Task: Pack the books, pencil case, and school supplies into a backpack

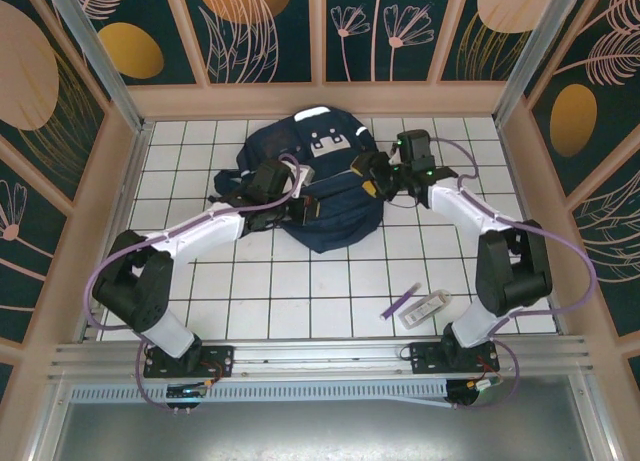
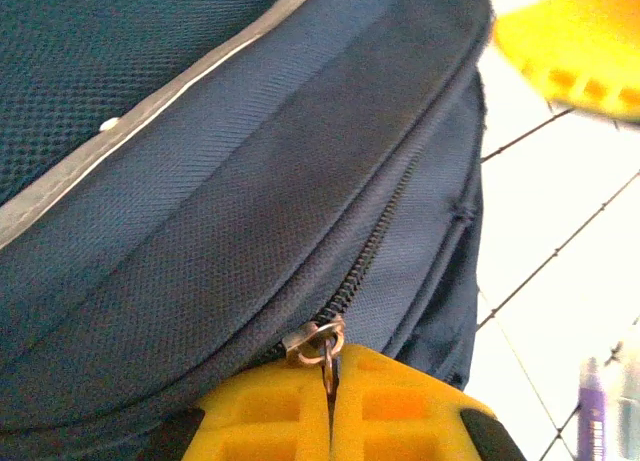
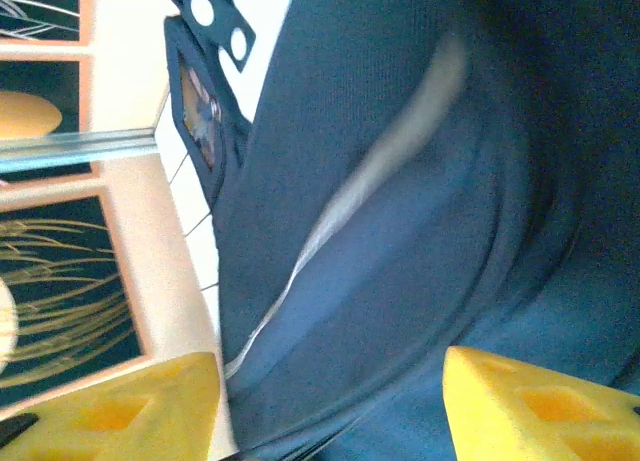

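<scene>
Your left jaws are clamped together on the zipper pull (image 2: 322, 343) of the backpack (image 1: 335, 231), which lies mid-worktop (image 1: 260, 301) toward the far edge. Your right jaws stand apart, close to its fabric. The purple pen (image 1: 402, 301) and a clear pack (image 1: 431, 304) lie by the near edge, rightward.

We are seeing matt woven cloth on the backpack (image 2: 200, 231), with a shiny metal zip pull (image 2: 318, 343) on it.
</scene>
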`<control>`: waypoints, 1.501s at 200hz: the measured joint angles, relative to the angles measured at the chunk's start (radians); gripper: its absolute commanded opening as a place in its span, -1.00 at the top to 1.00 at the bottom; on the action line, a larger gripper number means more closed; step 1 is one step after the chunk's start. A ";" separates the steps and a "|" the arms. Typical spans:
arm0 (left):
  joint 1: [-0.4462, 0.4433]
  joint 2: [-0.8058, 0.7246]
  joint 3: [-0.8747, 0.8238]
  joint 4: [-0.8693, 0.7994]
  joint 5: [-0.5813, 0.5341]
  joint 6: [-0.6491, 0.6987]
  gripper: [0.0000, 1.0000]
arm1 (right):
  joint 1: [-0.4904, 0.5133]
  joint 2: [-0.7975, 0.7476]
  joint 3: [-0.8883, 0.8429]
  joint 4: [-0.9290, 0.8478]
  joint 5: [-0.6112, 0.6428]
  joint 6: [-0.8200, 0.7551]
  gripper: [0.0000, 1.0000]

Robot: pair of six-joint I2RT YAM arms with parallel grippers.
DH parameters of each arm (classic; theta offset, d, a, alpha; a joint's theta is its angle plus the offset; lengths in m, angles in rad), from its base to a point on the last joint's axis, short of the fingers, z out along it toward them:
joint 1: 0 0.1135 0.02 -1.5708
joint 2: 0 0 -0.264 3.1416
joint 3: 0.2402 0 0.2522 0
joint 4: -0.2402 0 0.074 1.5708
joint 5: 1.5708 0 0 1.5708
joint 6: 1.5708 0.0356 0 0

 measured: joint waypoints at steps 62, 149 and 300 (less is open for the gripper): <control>-0.042 0.085 0.097 0.007 0.046 -0.005 1.00 | 0.098 0.077 0.025 -0.010 0.015 0.223 0.77; 0.080 0.046 0.018 -0.084 -0.055 0.251 1.00 | 0.023 0.078 0.018 -0.071 -0.011 0.073 1.00; 0.266 0.051 -0.061 0.109 -0.083 0.500 0.03 | -0.074 0.047 0.011 -0.063 -0.127 -0.141 0.08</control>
